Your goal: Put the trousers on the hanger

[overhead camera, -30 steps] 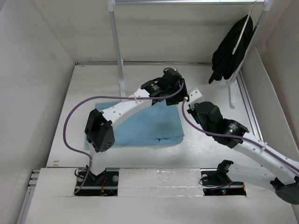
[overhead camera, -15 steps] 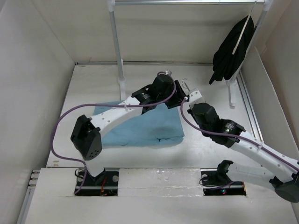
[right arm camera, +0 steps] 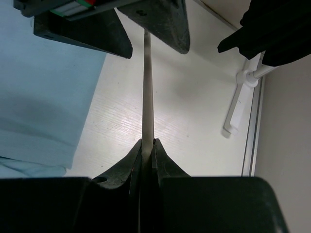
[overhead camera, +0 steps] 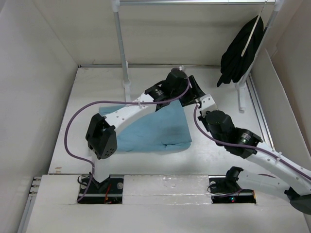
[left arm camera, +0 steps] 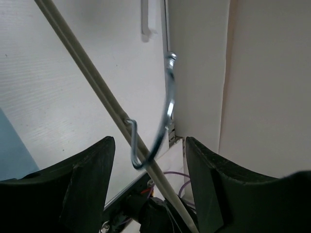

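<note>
The light blue trousers (overhead camera: 150, 128) lie folded flat on the table, under the left arm; their edge also shows in the right wrist view (right arm camera: 43, 97). My right gripper (right arm camera: 147, 145) is shut on the thin grey bar of the hanger (right arm camera: 147, 87) and holds it off the table, right of the trousers. My left gripper (left arm camera: 148, 189) is open, its jaws either side of the hanger bar (left arm camera: 97, 82) just below the wire hook (left arm camera: 167, 97), not touching it. In the top view the two grippers, left (overhead camera: 194, 90) and right (overhead camera: 200, 100), meet and hide the hanger.
A clothes rack stands at the back, with an upright pole (overhead camera: 121, 43) and a top rail (overhead camera: 194, 2). A black garment (overhead camera: 240, 48) on a cream-white hanger hangs at its right end, above the rack's foot (right arm camera: 238, 111). White walls close in the table.
My left arm swung out to the left and came back; its open gripper now sits further back and right, around the hanger near the hook. My right arm drew slightly nearer, still holding the hanger.
</note>
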Robot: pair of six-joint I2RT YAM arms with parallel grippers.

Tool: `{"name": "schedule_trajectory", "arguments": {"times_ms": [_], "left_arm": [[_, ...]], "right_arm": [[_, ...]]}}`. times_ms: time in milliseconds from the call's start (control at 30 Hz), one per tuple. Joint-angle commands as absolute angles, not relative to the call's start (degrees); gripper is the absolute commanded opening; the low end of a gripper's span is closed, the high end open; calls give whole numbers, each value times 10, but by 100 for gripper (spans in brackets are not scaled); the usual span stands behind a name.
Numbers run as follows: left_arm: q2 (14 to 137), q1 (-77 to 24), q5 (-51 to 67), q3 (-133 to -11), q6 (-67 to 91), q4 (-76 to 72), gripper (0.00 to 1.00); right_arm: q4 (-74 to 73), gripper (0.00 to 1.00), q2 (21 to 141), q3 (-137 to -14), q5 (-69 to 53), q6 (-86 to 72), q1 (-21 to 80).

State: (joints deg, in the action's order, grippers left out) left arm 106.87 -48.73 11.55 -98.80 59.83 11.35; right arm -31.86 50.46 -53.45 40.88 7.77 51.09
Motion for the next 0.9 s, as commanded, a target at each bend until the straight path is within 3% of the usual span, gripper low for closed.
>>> {"name": "schedule_trajectory", "arguments": {"times_ms": [0,100,267,333,400,433,500,633,700,733,767,867], "left_arm": [[1076,-484,125,-1032,585,133,56],[1094,-484,134,-1058,583,148,54],[1097,-484,142,-1055,584,142,41],[1096,-484,146,-1053,584,136,27],[1095,-484,147,-1052,584,138,19],[1093,-484,147,-1051,584,138,7],[1089,-484,145,-1044,584,138,0],[1075,-484,137,-1022,584,130,0],[1061,-484,134,-1002,583,117,0],[1061,-484,133,-994,583,110,0],[1050,-484,131,-971,583,101,0],[1024,-484,125,-915,590,43,0]], "right_arm": [[-280,0,487,-533,410,82,517],[-281,0,490,-533,415,82,517],[-275,0,497,-535,410,81,522],[-279,0,504,-537,408,81,522],[-287,0,507,-540,410,75,522],[-290,0,505,-539,411,71,522],[-293,0,501,-535,413,64,522],[-301,0,490,-536,410,55,522],[-319,38,490,-545,391,48,522],[-329,39,491,-549,382,45,522],[-338,52,491,-555,377,39,522],[-363,58,488,-569,337,26,522]]}}
